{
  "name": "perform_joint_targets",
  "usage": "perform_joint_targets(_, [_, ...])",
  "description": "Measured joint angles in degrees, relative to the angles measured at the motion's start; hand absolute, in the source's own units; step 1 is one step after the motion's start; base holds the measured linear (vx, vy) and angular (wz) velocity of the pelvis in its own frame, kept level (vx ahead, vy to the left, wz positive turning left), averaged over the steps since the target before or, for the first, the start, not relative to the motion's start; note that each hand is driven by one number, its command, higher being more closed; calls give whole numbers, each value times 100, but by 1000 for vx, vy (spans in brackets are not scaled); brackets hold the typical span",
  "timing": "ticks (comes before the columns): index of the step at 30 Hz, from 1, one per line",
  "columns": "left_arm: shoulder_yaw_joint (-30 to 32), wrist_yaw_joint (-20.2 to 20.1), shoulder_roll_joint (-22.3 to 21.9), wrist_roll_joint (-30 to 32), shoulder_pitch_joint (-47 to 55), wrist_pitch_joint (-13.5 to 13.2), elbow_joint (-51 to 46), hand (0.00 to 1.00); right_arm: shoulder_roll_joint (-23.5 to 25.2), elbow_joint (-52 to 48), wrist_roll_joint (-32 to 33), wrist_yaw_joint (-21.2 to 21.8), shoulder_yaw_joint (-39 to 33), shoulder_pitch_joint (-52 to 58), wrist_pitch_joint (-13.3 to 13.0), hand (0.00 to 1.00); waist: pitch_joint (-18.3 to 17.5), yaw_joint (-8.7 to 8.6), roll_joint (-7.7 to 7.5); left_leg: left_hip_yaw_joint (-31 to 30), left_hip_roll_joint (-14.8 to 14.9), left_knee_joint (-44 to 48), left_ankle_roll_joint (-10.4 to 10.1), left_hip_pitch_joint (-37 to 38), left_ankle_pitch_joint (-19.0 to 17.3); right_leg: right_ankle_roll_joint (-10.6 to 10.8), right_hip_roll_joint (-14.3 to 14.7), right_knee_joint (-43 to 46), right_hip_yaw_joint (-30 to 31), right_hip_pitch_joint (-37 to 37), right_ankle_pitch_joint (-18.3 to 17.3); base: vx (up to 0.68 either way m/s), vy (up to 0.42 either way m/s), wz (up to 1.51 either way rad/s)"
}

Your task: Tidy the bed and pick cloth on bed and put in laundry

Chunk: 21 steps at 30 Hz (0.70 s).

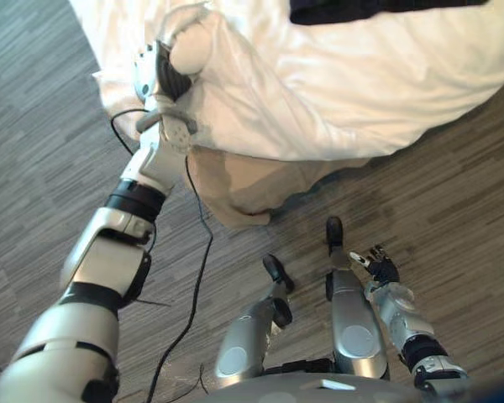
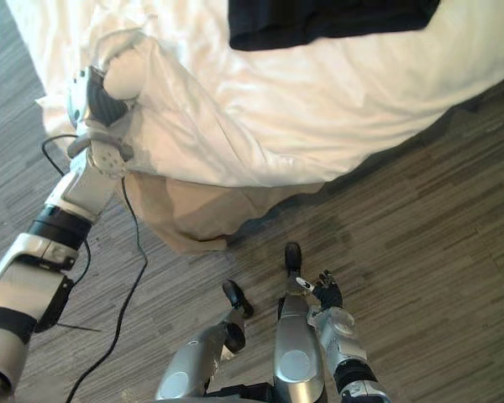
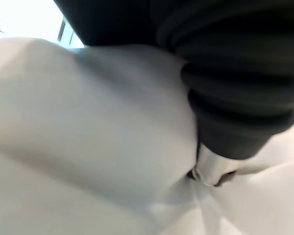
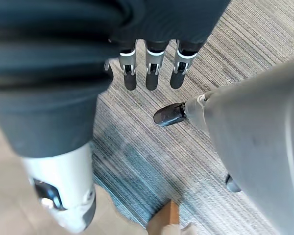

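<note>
Tidying looks barely begun: the left hand (image 1: 170,77) is buried in a bunched corner of the rumpled white duvet (image 1: 319,92), gripping the fabric, with a beige sheet (image 1: 235,189) hanging out below that corner. The dark cloth (image 2: 328,21) lies untouched on the duvet, well away from the corner, its long axis seemingly along the duvet's near edge. The right hand (image 4: 152,73) hangs slack and empty, clear of the duvet.
</note>
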Motion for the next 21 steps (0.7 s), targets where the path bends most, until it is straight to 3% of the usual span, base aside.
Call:
perform_joint_targets(3, [147, -357, 63, -69, 751, -410, -452, 100, 6, 203, -9, -106, -2, 23, 201, 0, -126, 52, 95, -157, 35, -53, 74, 110, -53, 17, 32, -166, -239, 286, 14, -8, -9, 31])
perform_joint_targets(6, [333, -759, 48, -249, 1622, -777, -836, 100, 17, 321, -21, -162, -33, 128, 359, 0, -388, 236, 112, -210, 83, -127, 121, 288, -83, 32, 85, -227, -373, 515, 38, 40, -8, 14])
perform_joint_targets(7, [355, -863, 43, -256, 1901, -870, -982, 0, 20, 319, -20, -184, -60, 174, 401, 0, -436, 258, 109, -264, 100, -134, 120, 392, -83, 36, 96, -228, -438, 641, 34, 59, -12, 23])
perform_joint_targets(10, [578, -1201, -30, -377, 3054, -1249, -1418, 0, 55, 335, 3, -198, -126, 333, 554, 0, -982, 373, 48, -367, 134, -307, 118, 563, -82, 97, 142, -235, -580, 796, -19, 75, -14, 16])
perform_joint_targets(14, [753, -1511, -479, -468, 4133, -1517, -1716, 0, 94, 357, 17, -196, -174, 577, 778, 0, -1362, 496, -116, -567, 131, -424, 118, 805, -85, 168, 139, -242, -757, 1102, -148, 40, 1, 23])
perform_joint_targets(18, [750, -1938, -783, -636, 4911, -1551, -1768, 0, 137, 392, 31, -175, -181, 796, 981, 0, -1526, 627, -305, -677, 122, -470, 119, 922, -85, 223, 125, -267, -855, 1252, -222, 33, -1, 18])
perform_joint_targets(21, [740, -2585, -1111, -1727, 5479, -1389, -1727, 0, 141, 477, 66, -162, -191, 925, 1070, 0, -1588, 641, -402, -782, 114, -473, 125, 1037, -105, 267, 110, -267, -918, 1408, -272, 46, -4, 11])
